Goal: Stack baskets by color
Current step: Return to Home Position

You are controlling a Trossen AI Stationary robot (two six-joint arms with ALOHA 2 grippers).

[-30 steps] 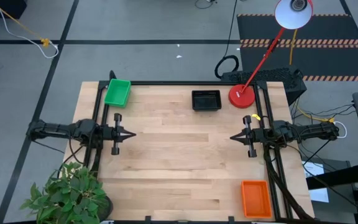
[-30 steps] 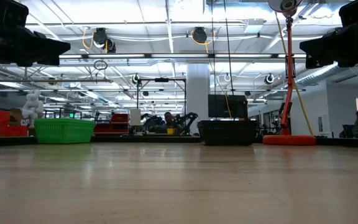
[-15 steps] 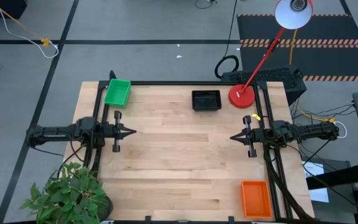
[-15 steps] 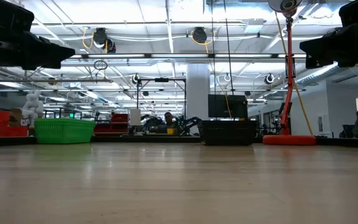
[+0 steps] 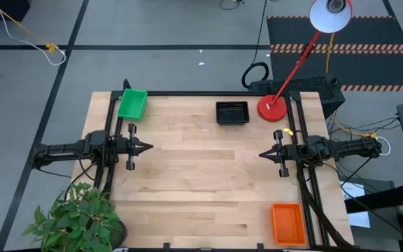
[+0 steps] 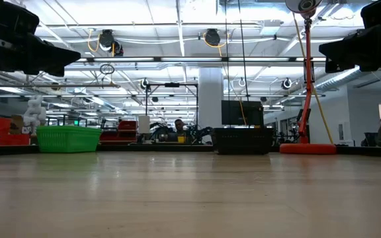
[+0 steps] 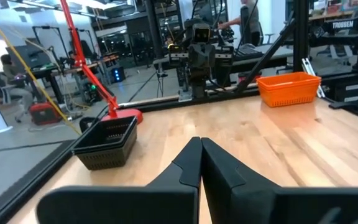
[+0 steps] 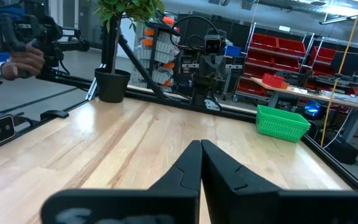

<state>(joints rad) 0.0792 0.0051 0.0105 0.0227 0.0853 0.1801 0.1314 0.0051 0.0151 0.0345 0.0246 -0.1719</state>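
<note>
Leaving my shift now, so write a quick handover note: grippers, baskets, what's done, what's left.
Left gripper: shut, empty, over the left edge of the table, pointing inward.
Right gripper: shut, empty, over the right edge, facing it.
Green baskets: one pile, far left corner.
Black baskets: one pile, far edge, beside the lamp base.
Orange baskets: one pile, near right corner.
Done: each colour sits in a single pile; no loose basket shows.
Left: probably only parking the arms.
</note>
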